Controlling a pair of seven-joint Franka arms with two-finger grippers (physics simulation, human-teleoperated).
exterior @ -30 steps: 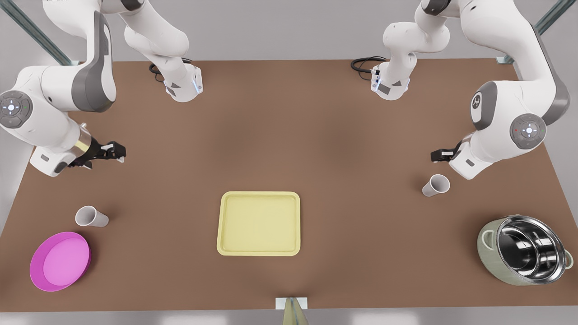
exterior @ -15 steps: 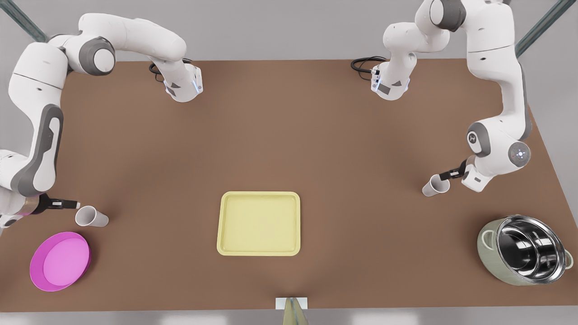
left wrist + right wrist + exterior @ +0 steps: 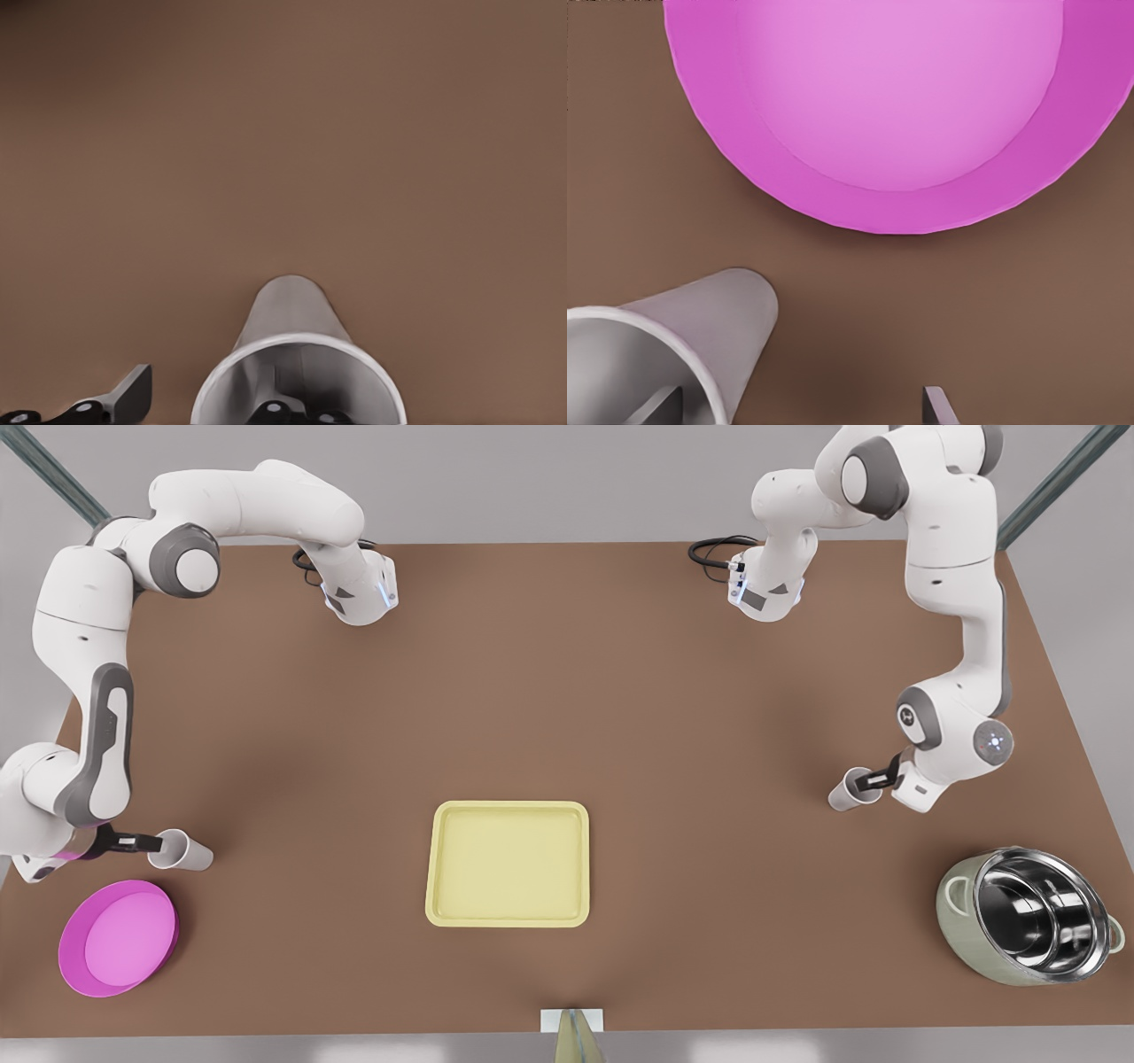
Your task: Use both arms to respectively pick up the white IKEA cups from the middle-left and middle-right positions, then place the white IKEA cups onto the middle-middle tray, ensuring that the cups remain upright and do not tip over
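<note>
your right hand [image 3: 146, 841] stands open astride the rim of the cup [image 3: 182, 851] by the pink plate [image 3: 115, 939], one finger inside. your left hand [image 3: 875, 780] does likewise at the far cup [image 3: 852, 789], ready to lift both upright onto the tray [image 3: 434, 868] between them on the counter [image 3: 567, 691].

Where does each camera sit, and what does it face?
Front: above the table, looking down at both arms, tray and cups.
Left wrist: on the front view's right arm, facing its cup; left claw open.
Right wrist: facing the other cup and plate; right claw open.
Front and right wrist share the plate.
</note>
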